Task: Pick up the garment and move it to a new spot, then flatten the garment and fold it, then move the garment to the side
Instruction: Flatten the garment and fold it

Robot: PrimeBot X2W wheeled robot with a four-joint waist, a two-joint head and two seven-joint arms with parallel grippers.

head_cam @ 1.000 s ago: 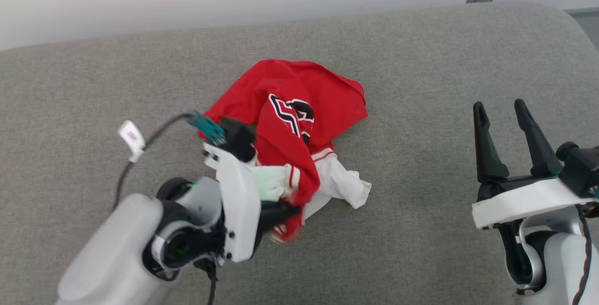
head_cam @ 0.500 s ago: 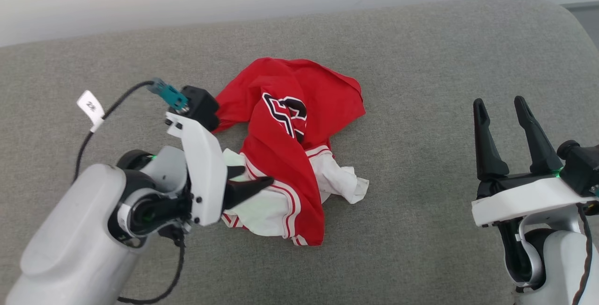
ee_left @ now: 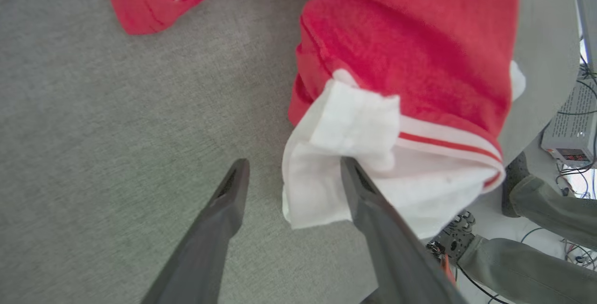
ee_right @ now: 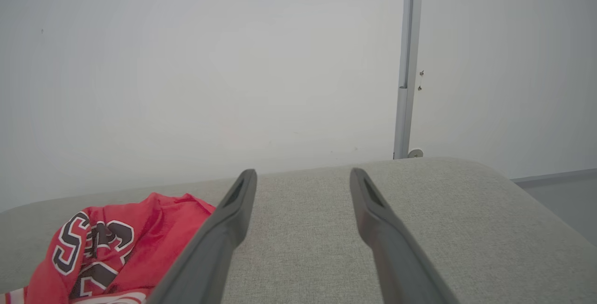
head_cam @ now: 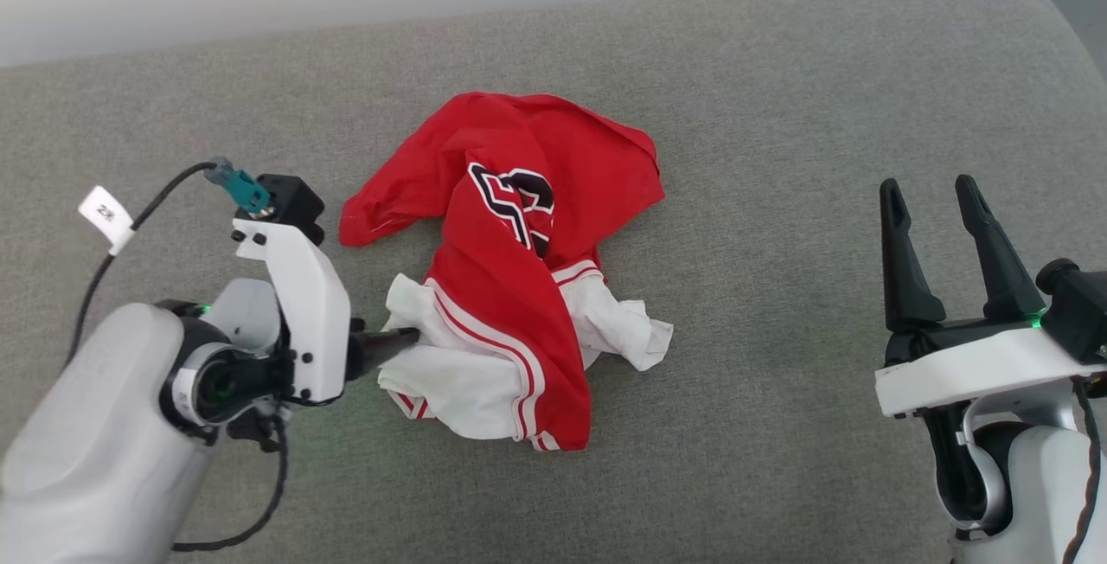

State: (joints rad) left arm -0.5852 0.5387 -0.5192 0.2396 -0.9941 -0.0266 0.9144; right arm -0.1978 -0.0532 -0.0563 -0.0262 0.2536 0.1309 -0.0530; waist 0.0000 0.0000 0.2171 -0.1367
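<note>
The garment (head_cam: 519, 261), a red jersey with black white-outlined lettering and white striped edging, lies crumpled in a heap in the middle of the grey cushioned surface (head_cam: 778, 114). My left gripper (head_cam: 402, 339) sits at its left edge, turned sideways. In the left wrist view the left gripper (ee_left: 294, 162) is open; one finger (ee_left: 368, 196) touches the garment's (ee_left: 410, 38) white fold, and nothing is clamped. My right gripper (head_cam: 927, 188) stands open and empty far to the right. In the right wrist view the right gripper (ee_right: 303, 173) has the garment (ee_right: 116, 243) at the lower left.
The surface curves down at its right end (head_cam: 1055, 36), with a pale wall behind and a metal post (ee_right: 406, 61). Past the edge, the left wrist view shows a person's trouser legs (ee_left: 550, 210) and a device with cables (ee_left: 569, 122) on the floor.
My left gripper has opened, let go of the garment and drawn back to the left. The garment has dropped and spread into a lower heap. The right arm has stayed put.
</note>
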